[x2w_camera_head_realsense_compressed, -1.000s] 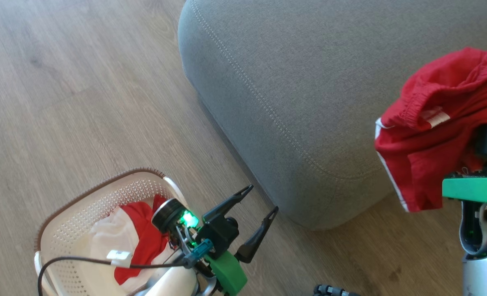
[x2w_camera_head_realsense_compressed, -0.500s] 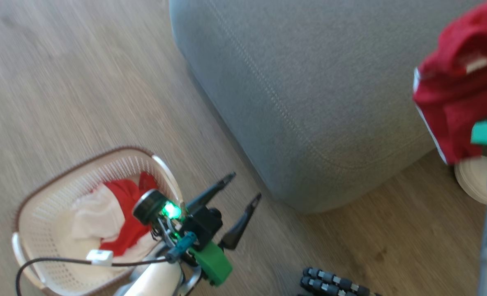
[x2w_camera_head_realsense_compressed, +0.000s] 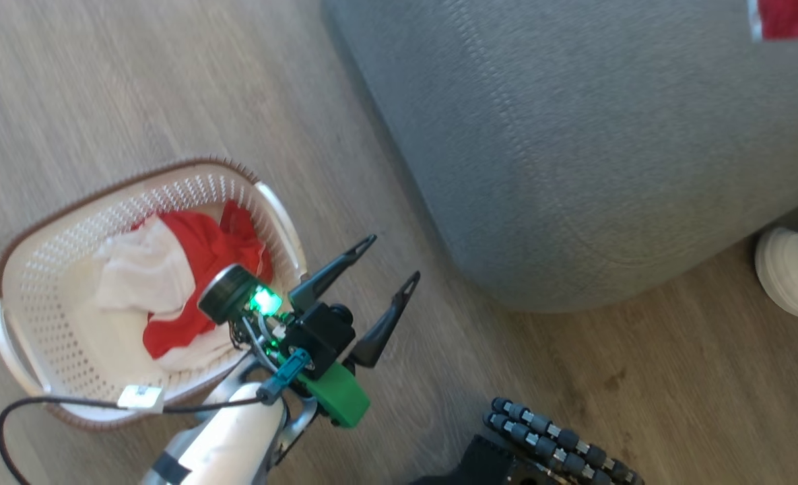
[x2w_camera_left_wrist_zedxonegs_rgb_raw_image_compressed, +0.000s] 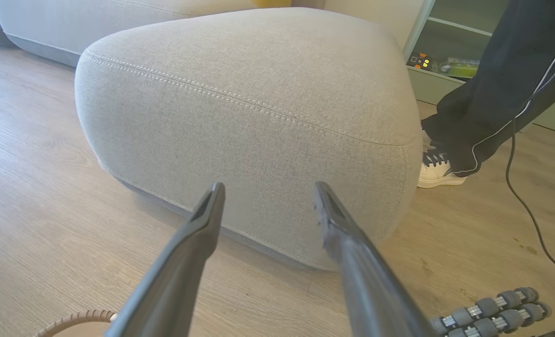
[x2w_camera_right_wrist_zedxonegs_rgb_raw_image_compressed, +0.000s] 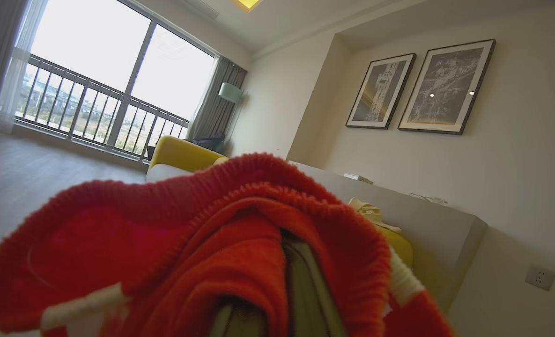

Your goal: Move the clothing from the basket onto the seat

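We note right jaws shut on the red garment [x2w_camera_head_realsense_compressed: 796, 17] at 1 o'clock by the seat [x2w_camera_head_realsense_compressed: 574, 168], left jaws wide and empty, second garment [x2w_camera_head_realsense_compressed: 190, 269] in basket [x2w_camera_head_realsense_compressed: 48, 269] at 9; draped folds may cling on release.

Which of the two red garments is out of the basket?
The garment draped over the right tool; the other garment, red and white, lies in the basket.

I see a pale wood-plank floor [x2w_camera_head_realsense_compressed: 102, 101]. A person's white shoe [x2w_camera_left_wrist_zedxonegs_rgb_raw_image_compressed: 434, 174] stands on it, under a dark trouser leg [x2w_camera_left_wrist_zedxonegs_rgb_raw_image_compressed: 488, 93] with a thin white stripe. Across the room, two framed pictures [x2w_camera_right_wrist_zedxonegs_rgb_raw_image_compressed: 446, 86] hang side by side on a cream wall. Left of them I see a big railed window [x2w_camera_right_wrist_zedxonegs_rgb_raw_image_compressed: 94, 84], with a yellow armchair [x2w_camera_right_wrist_zedxonegs_rgb_raw_image_compressed: 179, 157] below.
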### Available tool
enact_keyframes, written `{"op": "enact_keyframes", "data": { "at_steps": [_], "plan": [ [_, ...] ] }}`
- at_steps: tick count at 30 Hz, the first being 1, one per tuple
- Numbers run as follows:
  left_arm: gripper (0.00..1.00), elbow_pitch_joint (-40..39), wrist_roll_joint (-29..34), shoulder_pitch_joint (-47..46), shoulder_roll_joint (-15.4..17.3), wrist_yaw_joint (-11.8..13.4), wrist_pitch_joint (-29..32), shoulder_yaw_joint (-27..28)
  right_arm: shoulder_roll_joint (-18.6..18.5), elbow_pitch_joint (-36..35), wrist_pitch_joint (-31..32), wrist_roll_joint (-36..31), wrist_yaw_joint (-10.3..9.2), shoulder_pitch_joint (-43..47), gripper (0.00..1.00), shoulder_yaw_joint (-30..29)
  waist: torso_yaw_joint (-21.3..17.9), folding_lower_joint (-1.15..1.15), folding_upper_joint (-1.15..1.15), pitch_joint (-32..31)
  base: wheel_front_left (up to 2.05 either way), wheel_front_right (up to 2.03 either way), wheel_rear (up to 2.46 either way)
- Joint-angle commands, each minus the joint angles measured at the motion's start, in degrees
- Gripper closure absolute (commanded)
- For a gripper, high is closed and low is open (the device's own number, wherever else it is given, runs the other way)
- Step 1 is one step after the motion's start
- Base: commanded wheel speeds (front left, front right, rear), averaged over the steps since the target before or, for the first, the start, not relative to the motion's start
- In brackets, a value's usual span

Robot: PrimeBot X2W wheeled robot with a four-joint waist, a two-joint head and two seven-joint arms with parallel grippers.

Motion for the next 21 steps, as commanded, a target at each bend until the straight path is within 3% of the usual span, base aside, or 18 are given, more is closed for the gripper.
{"op": "enact_keyframes", "data": {
  "at_steps": [1, 13, 16, 21],
  "plan": [
    [0.00, -2.06, 0.53, -1.52, 0.38, 0.05, -0.29, 1.20, -1.79, -0.02, -0.36, 0.53, -0.02, -2.72, 1.00, 0.36, 1.82, -0.01, 0.00, 2.44, 0.00, 0.00, 0.00],
    [0.00, -2.15, 1.02, -3.49, 1.78, 0.57, -0.29, 0.47, -10.29, 22.53, -0.36, -1.90, -0.02, -17.16, 1.00, -0.33, 5.72, -0.01, 0.00, 8.77, 0.00, 0.00, 0.00],
    [0.00, -2.81, 0.55, -3.39, 1.43, 1.72, -0.29, 1.08, -12.24, 28.18, -0.36, -6.01, -0.02, -18.41, 1.00, -0.20, 6.60, -0.01, 0.00, 9.46, 0.00, 0.00, 0.00],
    [0.00, -3.84, 0.36, -3.22, 0.59, 2.19, -0.29, 0.51, -12.74, 41.74, -0.34, -7.65, -0.02, -20.74, 1.00, -2.76, 8.97, -0.01, 0.00, 9.66, 0.00, 0.00, 0.00]
  ]
}}
